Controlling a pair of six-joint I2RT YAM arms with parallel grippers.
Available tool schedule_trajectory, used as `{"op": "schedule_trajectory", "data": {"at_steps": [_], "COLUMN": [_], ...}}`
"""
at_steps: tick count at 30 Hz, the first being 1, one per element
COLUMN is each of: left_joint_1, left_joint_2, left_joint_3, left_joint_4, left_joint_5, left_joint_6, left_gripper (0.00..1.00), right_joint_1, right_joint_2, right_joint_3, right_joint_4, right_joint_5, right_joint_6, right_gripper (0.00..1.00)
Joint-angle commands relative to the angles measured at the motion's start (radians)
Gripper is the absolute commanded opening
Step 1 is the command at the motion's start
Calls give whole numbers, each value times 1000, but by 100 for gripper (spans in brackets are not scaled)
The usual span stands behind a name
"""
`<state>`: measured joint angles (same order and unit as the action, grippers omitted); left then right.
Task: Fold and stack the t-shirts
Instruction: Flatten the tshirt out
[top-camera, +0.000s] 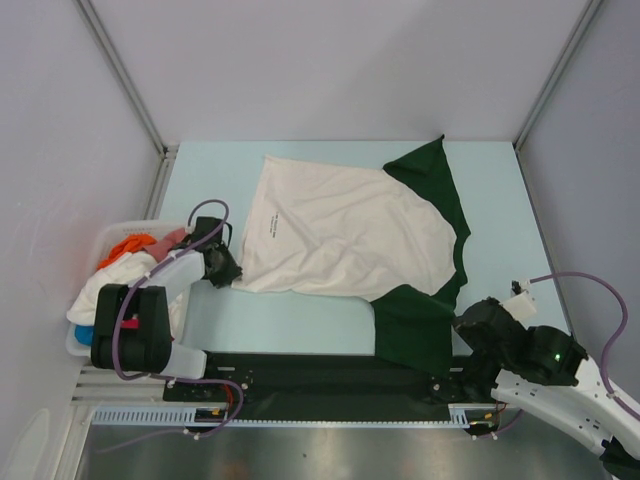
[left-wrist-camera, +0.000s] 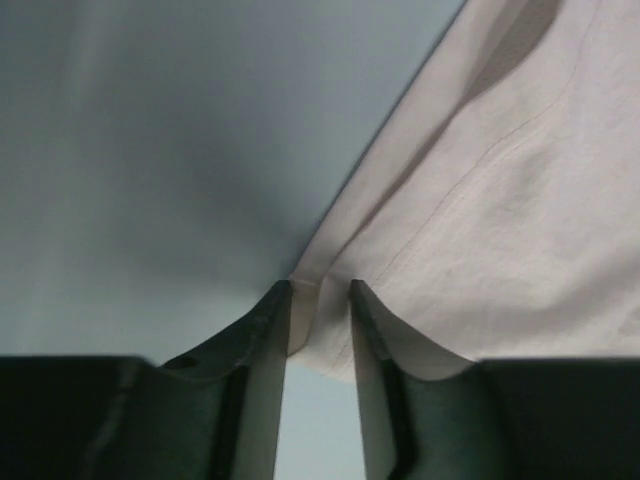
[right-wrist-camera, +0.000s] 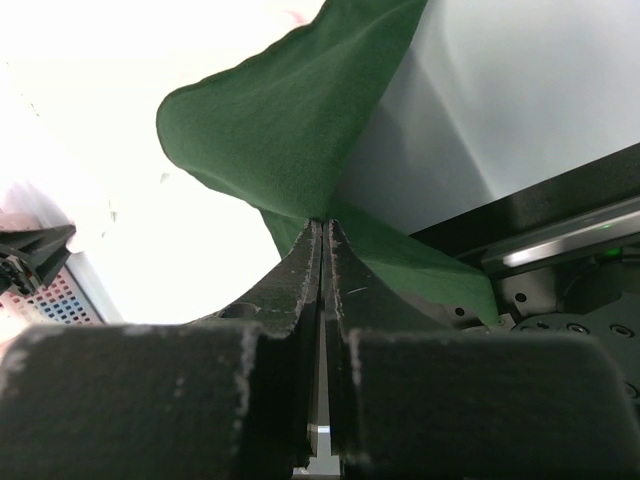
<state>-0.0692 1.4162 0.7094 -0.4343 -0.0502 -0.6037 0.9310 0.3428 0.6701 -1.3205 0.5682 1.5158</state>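
Observation:
A cream-white t-shirt (top-camera: 340, 230) with dark green sleeves lies spread on the pale blue table (top-camera: 300, 325), small dark print near its left side. My left gripper (top-camera: 228, 272) sits at the shirt's lower left corner. In the left wrist view its jaws (left-wrist-camera: 320, 285) stand apart with the hem corner (left-wrist-camera: 305, 320) between them and a gap still showing. My right gripper (top-camera: 462, 325) is at the near green sleeve (top-camera: 415, 325). Seen from the right wrist, that gripper (right-wrist-camera: 323, 222) is shut on the sleeve (right-wrist-camera: 290, 120), which rises in a fold above the fingers.
A white plastic basket (top-camera: 76, 345) at the left table edge holds more t-shirts, orange (top-camera: 130, 245) and white (top-camera: 110, 280) among them. A black rail (top-camera: 330, 375) with the arm bases runs along the near edge. Grey walls enclose the table.

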Motion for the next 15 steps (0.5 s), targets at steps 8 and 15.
{"op": "schedule_trajectory", "data": {"at_steps": [8,15], "left_joint_1": [-3,-3], "left_joint_2": [-56,-76], "left_joint_3": [-30,-24], "left_joint_4": [-84,-132], "left_joint_5": [-172,-278], "left_joint_6": [-105,-156], "left_gripper": [0,0], "right_joint_1": [-3,-3], "right_joint_2": [-2,44], "right_joint_3": [29,33], "right_joint_4": [-23,-23], "right_joint_5": [58,45], "right_joint_6": [1,-12], "right_gripper": [0,0]}}
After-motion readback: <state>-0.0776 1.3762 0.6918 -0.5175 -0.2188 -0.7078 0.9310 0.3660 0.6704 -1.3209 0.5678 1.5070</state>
